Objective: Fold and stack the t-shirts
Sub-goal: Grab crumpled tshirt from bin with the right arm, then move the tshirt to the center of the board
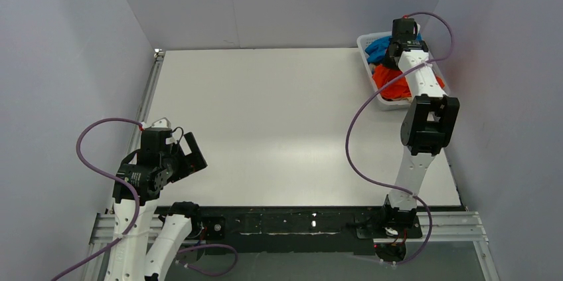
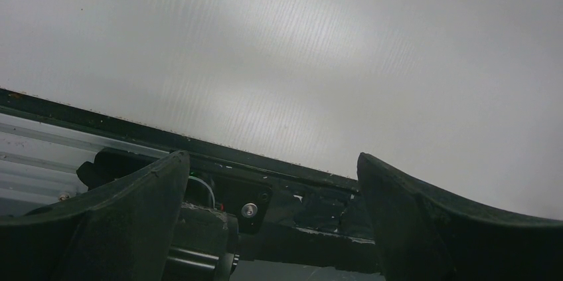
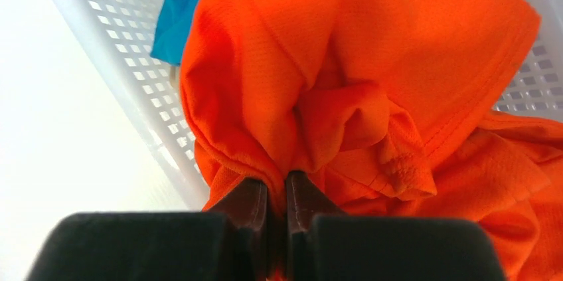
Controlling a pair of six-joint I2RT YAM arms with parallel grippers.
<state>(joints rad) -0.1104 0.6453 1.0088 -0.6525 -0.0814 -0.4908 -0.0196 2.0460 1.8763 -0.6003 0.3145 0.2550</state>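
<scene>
The orange-red t-shirt (image 3: 372, 68) lies crumpled in the white mesh basket (image 1: 366, 52) at the table's far right. My right gripper (image 3: 277, 181) reaches down into the basket and is shut on a bunched fold of this shirt. From above, the orange cloth (image 1: 392, 85) shows beside the right arm. A bright blue t-shirt (image 3: 176, 8) lies behind the orange one, its blue cloth (image 1: 378, 47) also visible in the top view. My left gripper (image 1: 191, 155) hovers open and empty over the table's near left corner; its fingers (image 2: 119, 214) are spread wide.
The basket's mesh wall (image 3: 126, 55) runs along the left of the orange shirt. The white table (image 1: 265, 128) stretches between the arms. Grey walls enclose the table on three sides. A black rail (image 1: 285, 218) lines the near edge.
</scene>
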